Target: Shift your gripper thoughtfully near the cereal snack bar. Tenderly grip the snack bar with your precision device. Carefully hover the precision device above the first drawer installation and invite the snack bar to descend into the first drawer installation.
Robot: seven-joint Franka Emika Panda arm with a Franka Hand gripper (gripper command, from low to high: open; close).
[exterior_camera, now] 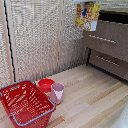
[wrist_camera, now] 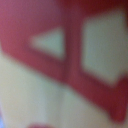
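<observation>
The cereal snack bar (exterior_camera: 86, 16), a yellow-orange pack with red print, hangs upright in the air at the top of the exterior view. Only a white sliver of my gripper (exterior_camera: 86, 2) shows above it at the frame's edge, shut on the pack's upper end. The pack is just to the exterior view's left of the first drawer installation (exterior_camera: 114, 18), which stands open and dark inside at the top of the brown dresser. It hangs at about the height of that drawer's front edge. The wrist view is a blur of red and cream shapes, and no fingers show in it.
One shut lower drawer (exterior_camera: 106, 40) with a silver bar handle sits under the open one. On the wooden floor stand a red basket (exterior_camera: 25, 104), a red bowl (exterior_camera: 46, 84) and a pink cup (exterior_camera: 57, 92). A pale woven wall (exterior_camera: 35, 35) backs the scene.
</observation>
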